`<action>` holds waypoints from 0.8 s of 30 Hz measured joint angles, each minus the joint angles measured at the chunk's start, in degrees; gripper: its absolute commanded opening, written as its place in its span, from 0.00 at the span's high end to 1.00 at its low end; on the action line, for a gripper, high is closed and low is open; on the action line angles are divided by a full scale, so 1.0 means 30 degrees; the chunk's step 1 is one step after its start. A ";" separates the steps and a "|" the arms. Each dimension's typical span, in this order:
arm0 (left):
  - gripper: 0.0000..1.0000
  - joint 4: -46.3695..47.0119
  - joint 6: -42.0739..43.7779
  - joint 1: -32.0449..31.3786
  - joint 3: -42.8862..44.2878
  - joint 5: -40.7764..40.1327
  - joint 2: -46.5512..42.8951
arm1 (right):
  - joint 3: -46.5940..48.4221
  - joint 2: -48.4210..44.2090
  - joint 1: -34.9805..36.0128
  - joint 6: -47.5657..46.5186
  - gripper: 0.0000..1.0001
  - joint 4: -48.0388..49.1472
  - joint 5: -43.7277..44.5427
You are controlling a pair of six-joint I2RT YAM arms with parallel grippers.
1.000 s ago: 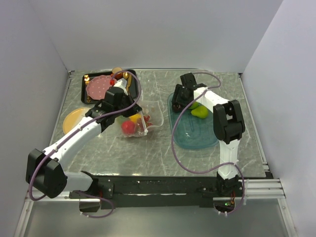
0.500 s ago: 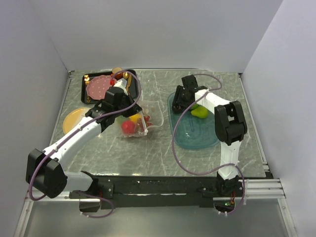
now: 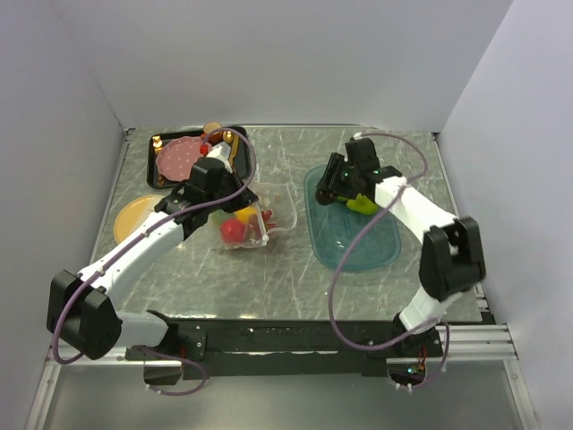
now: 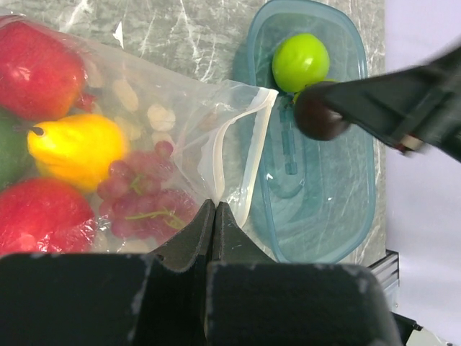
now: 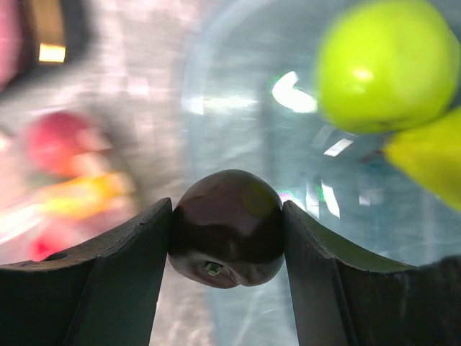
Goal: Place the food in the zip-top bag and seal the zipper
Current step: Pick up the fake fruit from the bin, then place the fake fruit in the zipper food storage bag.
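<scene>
- Pinching the near lip of the zip-top bag (image 4: 187, 108), the left gripper (image 4: 215, 213) shows in the left wrist view with its jaws pressed fully together on the plastic. This probably holds the mouth lifted and gaping toward the teal tray (image 4: 360, 209).
- The zipper (image 4: 253, 155) curls loosely around that mouth, unsealed, so the opening is free for more food.
- Two red balls (image 4: 39, 68), a yellow pear-shaped piece (image 4: 75, 148) and the dark red bunch (image 4: 140, 198) already lie inside the bag, pushed back from the mouth.
- Just past the mouth, the green ball (image 4: 301, 61) rests in the tray. The dark brown ball (image 4: 317, 115) hangs over the tray in the right gripper (image 4: 318, 112).
- In the right wrist view both pads touch the dark brown ball, one on each side, in a firm clamp. It seems clear of the tray floor, as if ready to be carried.
- The green ball and a yellow-green piece (image 5: 425, 158) sit in the tray behind it. Blurred red and yellow shapes at the left are probably the bagged fruit.
- From the top view, the bag lies on the table between a black tray (image 3: 237, 157) and the teal tray, within reach of both arms.
- The pink dotted plate (image 3: 179, 159) and a yellow plate (image 3: 132, 217) stand apart at the left.
</scene>
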 measured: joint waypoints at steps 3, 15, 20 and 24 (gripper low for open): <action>0.99 0.0051 0.0007 0.0000 0.0000 0.0095 0.0000 | -0.0219 -0.1734 0.0874 0.0459 0.64 0.0692 -0.0306; 0.99 0.0095 0.0007 0.0000 0.0000 0.0248 0.0087 | 0.0364 -0.1231 0.5166 0.1909 0.45 0.1661 -0.0969; 0.99 0.0131 0.0007 0.0000 0.0000 0.0379 0.0095 | 0.0605 0.0029 0.5195 0.2011 0.20 0.1712 -0.1137; 0.99 0.0284 -0.0058 0.0000 -0.0007 0.0444 0.0095 | 0.0656 0.0357 0.5238 0.1953 0.10 0.1668 -0.1224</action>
